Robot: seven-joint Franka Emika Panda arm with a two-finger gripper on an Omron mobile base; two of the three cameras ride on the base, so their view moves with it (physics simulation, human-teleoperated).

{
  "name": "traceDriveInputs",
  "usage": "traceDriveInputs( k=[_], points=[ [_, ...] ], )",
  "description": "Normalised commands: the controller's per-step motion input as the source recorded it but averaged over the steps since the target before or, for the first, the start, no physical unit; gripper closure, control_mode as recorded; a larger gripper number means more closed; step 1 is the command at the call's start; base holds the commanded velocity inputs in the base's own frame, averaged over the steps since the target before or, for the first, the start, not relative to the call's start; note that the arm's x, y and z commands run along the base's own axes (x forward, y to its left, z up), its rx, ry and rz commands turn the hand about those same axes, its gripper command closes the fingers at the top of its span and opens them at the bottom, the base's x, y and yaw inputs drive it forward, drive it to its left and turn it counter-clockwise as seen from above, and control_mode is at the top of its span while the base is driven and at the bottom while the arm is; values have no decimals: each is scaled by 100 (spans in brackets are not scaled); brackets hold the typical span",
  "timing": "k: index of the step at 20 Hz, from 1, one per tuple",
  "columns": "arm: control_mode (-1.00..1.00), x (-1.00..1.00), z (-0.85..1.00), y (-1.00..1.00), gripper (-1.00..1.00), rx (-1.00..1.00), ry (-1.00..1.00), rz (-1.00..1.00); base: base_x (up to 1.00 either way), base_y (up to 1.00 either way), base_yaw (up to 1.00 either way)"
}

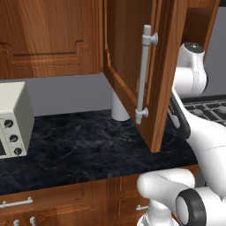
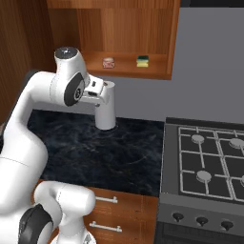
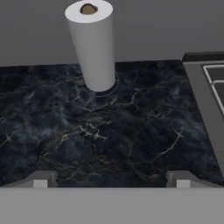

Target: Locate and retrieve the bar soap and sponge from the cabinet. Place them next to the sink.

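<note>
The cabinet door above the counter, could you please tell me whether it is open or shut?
Open. The cabinet door stands swung out over the counter, and the soap and sponge sit exposed on the shelf.

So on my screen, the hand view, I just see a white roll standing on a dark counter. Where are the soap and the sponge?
Observer: Higher up, on the bottom shelf of the open cabinet. In the right base view the bar soap lies left of the sponge, apart from it.
Operator: Is the door out of the way?
Observer: The left base view shows the cabinet door standing open over the counter, its long silver handle facing the camera.
Operator: Anything else on that counter?
Observer: A cream toaster oven sits at the far left, well away from the roll.
</note>
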Motion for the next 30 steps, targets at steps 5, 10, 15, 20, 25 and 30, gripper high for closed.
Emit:
traceDriveInputs(
  k=[5, 10, 15, 20, 25, 30],
  points=[
    [-100, -3, 31, -12, -100, -10, -11, 0, 0, 0, 0],
    [-100, 0, 45, -5, -100, -6, -3, 0, 0, 0, 0],
    [-100, 0, 44, -11, -100, 5, -5, 0, 0, 0, 0],
    [-100, 0, 37, -4, -100, 3, -13, 0, 0, 0, 0],
    [-100, 0, 32, 0, -100, 0, -22, 0, 0, 0, 0],
    [-100, 1, 24, 0, -100, 0, -16, 0, 0, 0, 0]
  ],
)
